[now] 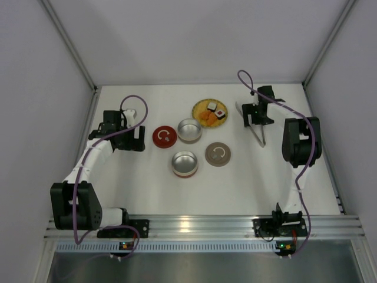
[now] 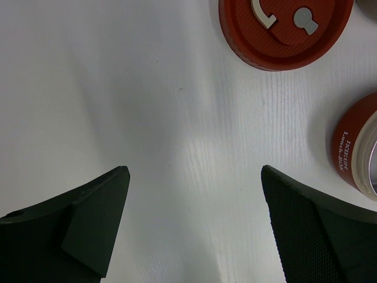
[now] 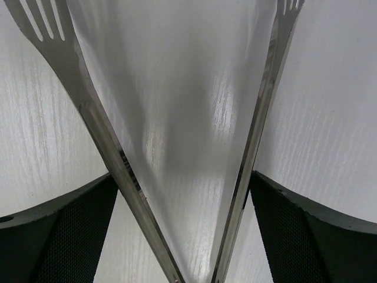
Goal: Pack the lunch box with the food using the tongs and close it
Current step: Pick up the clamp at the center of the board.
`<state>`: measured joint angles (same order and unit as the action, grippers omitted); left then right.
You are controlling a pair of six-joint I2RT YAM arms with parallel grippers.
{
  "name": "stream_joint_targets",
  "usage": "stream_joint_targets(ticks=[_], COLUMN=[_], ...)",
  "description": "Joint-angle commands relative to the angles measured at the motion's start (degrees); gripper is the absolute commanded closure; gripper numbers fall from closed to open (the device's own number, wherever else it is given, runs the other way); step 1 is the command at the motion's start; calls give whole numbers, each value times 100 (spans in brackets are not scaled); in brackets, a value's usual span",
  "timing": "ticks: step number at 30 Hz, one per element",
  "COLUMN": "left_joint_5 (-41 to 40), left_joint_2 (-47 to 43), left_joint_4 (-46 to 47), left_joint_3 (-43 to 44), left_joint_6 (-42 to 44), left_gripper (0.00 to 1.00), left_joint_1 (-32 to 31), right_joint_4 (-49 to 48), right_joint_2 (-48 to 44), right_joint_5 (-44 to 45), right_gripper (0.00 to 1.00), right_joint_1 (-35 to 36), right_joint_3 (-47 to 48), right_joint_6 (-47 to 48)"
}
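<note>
Silver tongs [image 3: 177,177] between right end effector [image 3: 184,236] fingers.

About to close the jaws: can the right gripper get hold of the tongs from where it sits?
Probably yes. The right gripper stands open astride the tongs, one finger outside each arm, nothing else between them.

we see a round yellow woven plate [image 1: 202,107] on the white surface [image 1: 147,177], which is bounded by pale walls [image 1: 35,88].
</note>
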<state>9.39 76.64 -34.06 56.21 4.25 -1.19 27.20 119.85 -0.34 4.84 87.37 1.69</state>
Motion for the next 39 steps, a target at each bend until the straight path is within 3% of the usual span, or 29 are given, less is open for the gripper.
stream_joint_targets(ticks=[1, 11, 18, 25, 29, 39], left_joint_5=[19, 10, -51, -69, -69, -7], left_joint_2=[-132, -211, -211, -378, -474, -773], left_joint_4=[198, 172, 163, 102, 40, -118], left_joint_3=[224, 207, 250, 259, 242, 215], left_joint_6=[23, 50, 58, 111, 111, 129], left_gripper=[2, 2, 2, 2, 2, 2], left_joint_1=[-13, -13, -13, -13, -13, -13], right_joint_4=[137, 22, 136, 548, 873, 1770], right_joint_2=[21, -102, -269, -1331, -1737, -2211], right_joint_5=[-159, -326, -432, -572, -695, -1354], right_gripper=[7, 15, 39, 53, 67, 70], right_joint_1=[34, -36, -45, -62, -71, -71], right_joint_3=[-273, -590, -634, -546, -371, 139], right_joint_6=[-55, -11, 33, 270, 384, 542])
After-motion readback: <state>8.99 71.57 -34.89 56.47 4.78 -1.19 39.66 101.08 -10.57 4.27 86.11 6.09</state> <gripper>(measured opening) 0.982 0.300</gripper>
